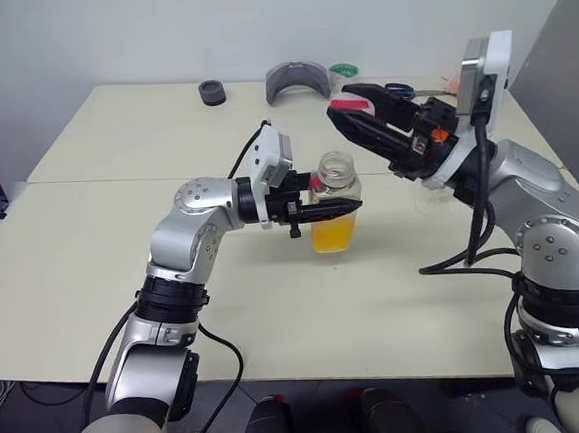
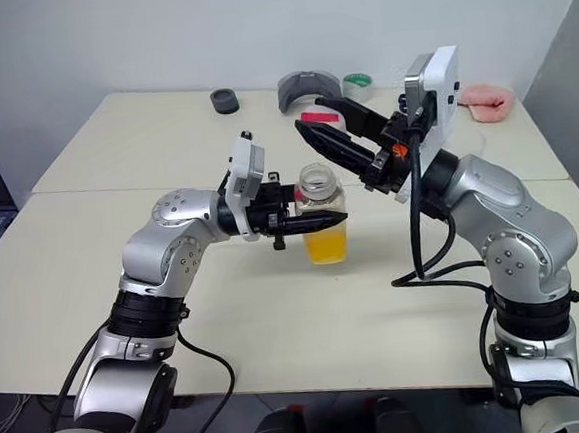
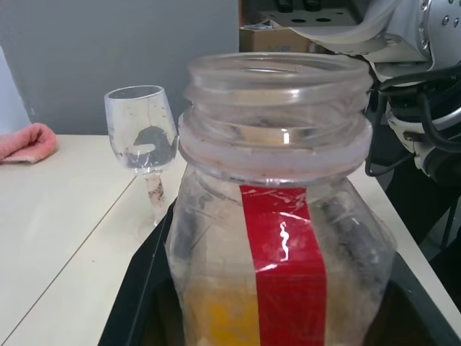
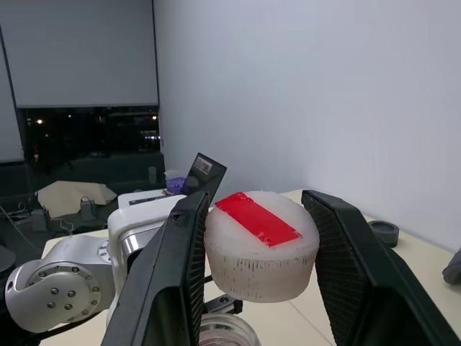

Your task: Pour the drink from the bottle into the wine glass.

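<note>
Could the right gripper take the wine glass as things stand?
Probably not: the right gripper is shut on the cap, so its fingers are occupied, though the wine glass stands unobstructed.

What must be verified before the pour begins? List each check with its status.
1. Bottle held by the left gripper: ok.
2. Cap off the bottle, clamped in the right gripper: ok.
3. Bottle mouth open and upright, drink low in the body: ok.
4. Wine glass upright on the table: ok.
5. Path from bottle to glass free: not ok, the right gripper with the cap hangs above the bottle.
6. Glass empty: ok.
</note>
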